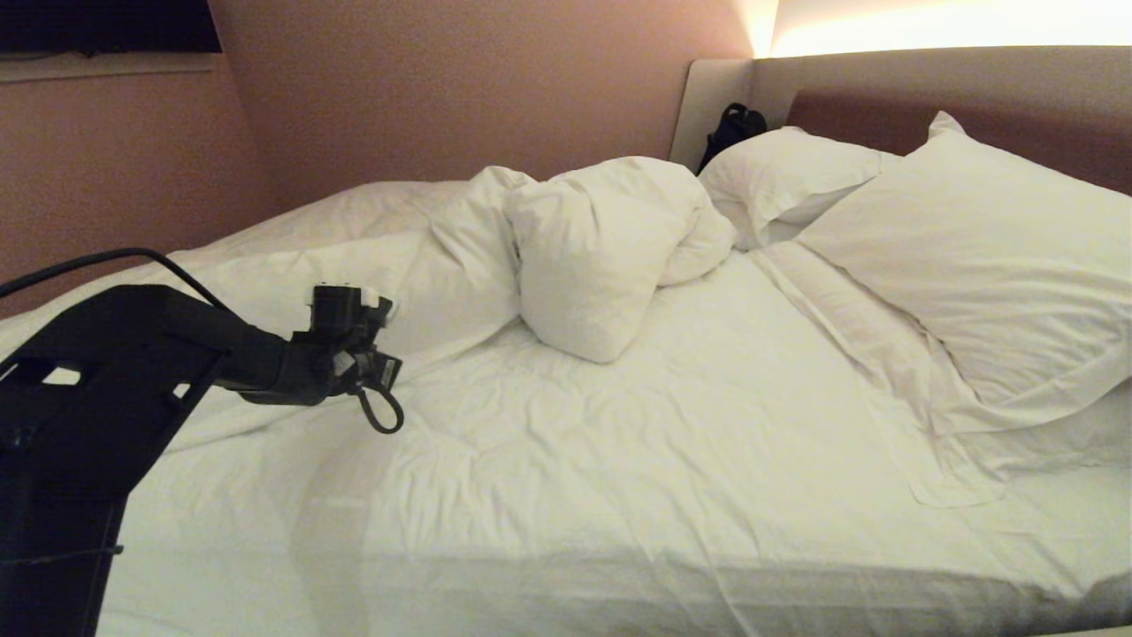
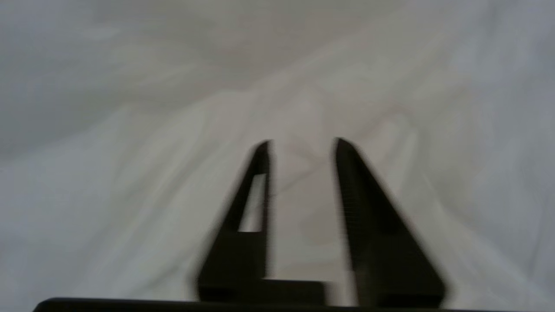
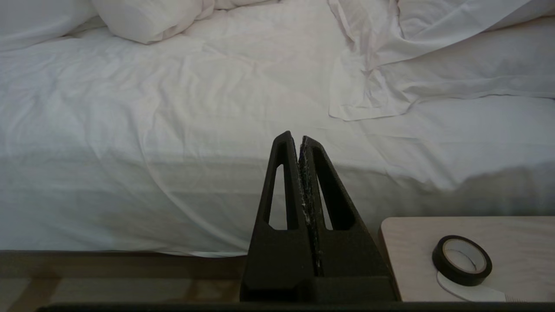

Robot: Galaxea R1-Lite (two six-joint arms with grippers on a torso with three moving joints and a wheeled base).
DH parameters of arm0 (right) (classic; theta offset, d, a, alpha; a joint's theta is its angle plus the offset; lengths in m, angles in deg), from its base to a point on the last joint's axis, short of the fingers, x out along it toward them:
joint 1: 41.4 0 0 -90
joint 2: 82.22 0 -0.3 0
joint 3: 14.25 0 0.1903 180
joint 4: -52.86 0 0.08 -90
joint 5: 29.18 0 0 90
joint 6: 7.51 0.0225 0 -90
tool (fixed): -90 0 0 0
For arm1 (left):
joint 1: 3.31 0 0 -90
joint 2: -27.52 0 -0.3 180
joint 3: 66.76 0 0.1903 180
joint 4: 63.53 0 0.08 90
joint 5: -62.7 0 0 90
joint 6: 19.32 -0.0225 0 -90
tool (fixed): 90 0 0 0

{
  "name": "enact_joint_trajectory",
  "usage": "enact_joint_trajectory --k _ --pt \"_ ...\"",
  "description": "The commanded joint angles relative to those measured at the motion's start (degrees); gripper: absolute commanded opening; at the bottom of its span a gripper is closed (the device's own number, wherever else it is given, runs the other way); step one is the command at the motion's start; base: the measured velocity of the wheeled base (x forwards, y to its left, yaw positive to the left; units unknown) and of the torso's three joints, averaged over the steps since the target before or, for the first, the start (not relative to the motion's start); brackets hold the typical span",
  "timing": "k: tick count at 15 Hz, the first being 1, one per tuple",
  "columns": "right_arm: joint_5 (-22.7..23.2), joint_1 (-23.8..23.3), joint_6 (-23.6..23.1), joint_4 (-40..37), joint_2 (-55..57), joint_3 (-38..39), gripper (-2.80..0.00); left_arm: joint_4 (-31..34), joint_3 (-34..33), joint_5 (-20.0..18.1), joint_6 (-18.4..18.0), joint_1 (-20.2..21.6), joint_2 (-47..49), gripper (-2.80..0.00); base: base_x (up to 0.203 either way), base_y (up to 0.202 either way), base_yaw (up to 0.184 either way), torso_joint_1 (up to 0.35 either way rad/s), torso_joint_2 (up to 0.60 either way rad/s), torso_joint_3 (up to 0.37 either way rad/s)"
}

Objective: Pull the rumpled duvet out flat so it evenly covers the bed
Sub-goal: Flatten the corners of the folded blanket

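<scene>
In the head view the duvet (image 1: 601, 248) lies bunched at the upper centre of the bed (image 1: 619, 495), and the left gripper (image 1: 376, 354) is at the centre left above the white cover. In the left wrist view its jaws stand apart, holding nothing. In the right wrist view the right gripper (image 3: 300, 139) is closed and empty, lower centre, facing the bed's side, near a tape roll (image 3: 462, 260) at the lower right.

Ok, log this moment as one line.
left gripper: open over duvet, nothing held | right gripper: shut, parked beside bed | duvet: bunched mid-bed, not spread
</scene>
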Motion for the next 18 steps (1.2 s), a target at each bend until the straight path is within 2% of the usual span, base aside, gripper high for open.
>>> enact_joint_trajectory --k 1,3,7,11,12,14,18 --pt "-0.01 -0.06 -0.01 0.0 0.07 0.0 -2.8 -0.1 0.1 0.55 -2.95 -0.29 1.41 0.0 0.0 0.0 0.0 0.0 0.0 0.0" --pt "-0.01 0.02 -0.01 0.0 0.07 0.0 -2.8 -0.1 1.01 3.97 -7.11 -0.42 3.8 0.0 0.0 0.0 0.0 0.0 0.0 0.0" --pt "-0.01 0.02 -0.01 0.0 0.07 0.0 -2.8 -2.43 3.15 6.66 -10.8 -1.84 8.67 0.0 0.0 0.0 0.0 0.0 0.0 0.0" --pt "-0.01 0.02 -0.01 0.0 0.07 0.0 -2.8 -2.47 3.23 6.84 -11.39 -3.86 9.6 0.0 0.0 0.0 0.0 0.0 0.0 0.0" --pt "-0.01 0.02 -0.01 0.0 0.07 0.0 -2.8 -2.47 3.71 7.87 -11.83 -4.26 10.47 0.0 0.0 0.0 0.0 0.0 0.0 0.0" --pt "-0.01 0.01 -0.01 0.0 0.07 0.0 -2.8 -2.54 6.24 10.43 -12.63 -4.42 12.12 0.0 0.0 0.0 0.0 0.0 0.0 0.0" --pt "-0.01 -0.04 -0.01 0.0 0.07 0.0 -2.8 -2.47 14.11 12.82 -13.24 -4.22 16.24 0.0 0.0 0.0 0.0 0.0 0.0 0.0"
